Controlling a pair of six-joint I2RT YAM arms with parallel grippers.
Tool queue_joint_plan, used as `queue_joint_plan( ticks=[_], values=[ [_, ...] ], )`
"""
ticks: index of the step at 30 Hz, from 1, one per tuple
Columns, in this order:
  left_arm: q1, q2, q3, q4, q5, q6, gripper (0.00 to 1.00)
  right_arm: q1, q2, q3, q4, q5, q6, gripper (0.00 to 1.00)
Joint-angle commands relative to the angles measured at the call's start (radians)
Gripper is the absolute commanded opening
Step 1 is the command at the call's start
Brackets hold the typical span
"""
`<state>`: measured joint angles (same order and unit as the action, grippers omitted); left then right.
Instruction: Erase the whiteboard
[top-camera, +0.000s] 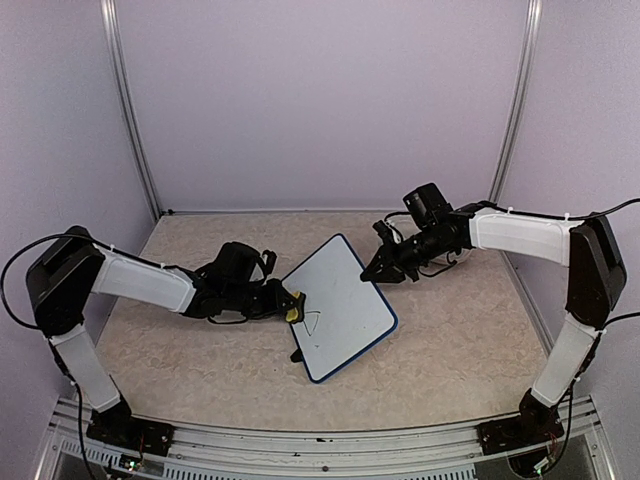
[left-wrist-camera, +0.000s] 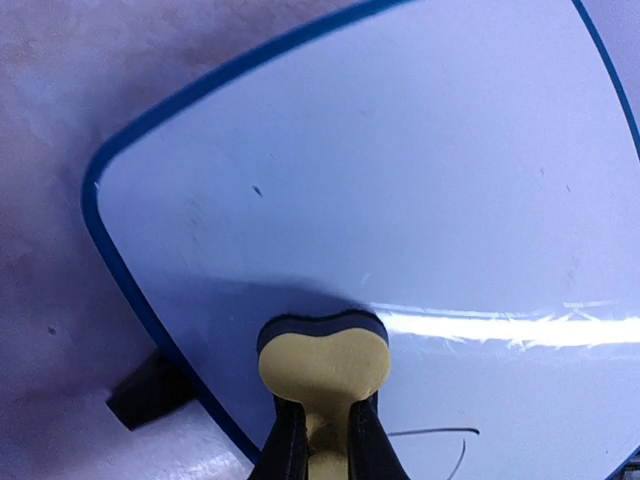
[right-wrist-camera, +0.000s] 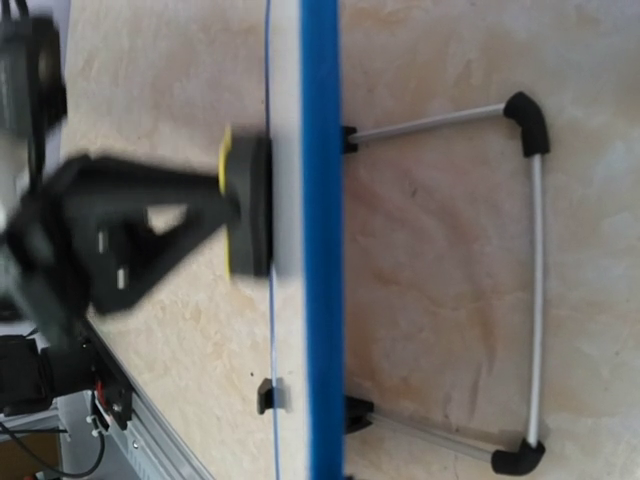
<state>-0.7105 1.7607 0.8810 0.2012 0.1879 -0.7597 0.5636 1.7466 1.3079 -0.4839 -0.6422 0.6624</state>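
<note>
The whiteboard (top-camera: 345, 300), white with a blue rim, stands tilted on the table's middle. My left gripper (top-camera: 285, 300) is shut on a yellow sponge eraser (top-camera: 292, 307), whose dark felt face presses on the board's lower left part (left-wrist-camera: 400, 180). In the left wrist view the eraser (left-wrist-camera: 322, 365) bulges out past my fingers (left-wrist-camera: 285, 440), and a thin black marker line (left-wrist-camera: 440, 432) lies just to its right. My right gripper (top-camera: 370, 272) meets the board's far right rim, shut on it. The right wrist view looks along the blue rim (right-wrist-camera: 320, 150); the eraser (right-wrist-camera: 250, 205) and left gripper (right-wrist-camera: 130, 250) are on its left.
A wire stand with black end caps (right-wrist-camera: 535, 270) props the board from behind. One black foot (left-wrist-camera: 150, 390) pokes out under the board's near left edge. Pale lavender walls and metal posts (top-camera: 130, 120) close in the table; a metal rail (top-camera: 320, 440) runs along its front.
</note>
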Motion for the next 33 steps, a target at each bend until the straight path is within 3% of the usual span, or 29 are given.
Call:
queue_joint_plan(
  ticks=[1,9,18,24,33],
  values=[
    [-0.084,-0.022,-0.08,-0.002,0.093,-0.025,0.0,0.013,0.006,-0.025,-0.006,0.003,-0.019,0.0],
    [-0.201,-0.05,-0.149,0.038,0.07,0.073,0.0,0.013,0.004,-0.037,-0.015,-0.001,-0.023,0.0],
    [-0.309,-0.012,0.007,-0.065,-0.021,0.162,0.0,0.013,0.003,-0.047,-0.02,-0.006,-0.024,0.0],
    [-0.286,0.025,0.144,-0.24,-0.144,0.193,0.0,0.013,0.012,-0.037,-0.026,-0.011,-0.027,0.0],
    [-0.096,0.051,0.013,-0.209,-0.117,0.141,0.0,0.013,0.013,-0.036,-0.035,-0.01,-0.04,0.0]
  ],
)
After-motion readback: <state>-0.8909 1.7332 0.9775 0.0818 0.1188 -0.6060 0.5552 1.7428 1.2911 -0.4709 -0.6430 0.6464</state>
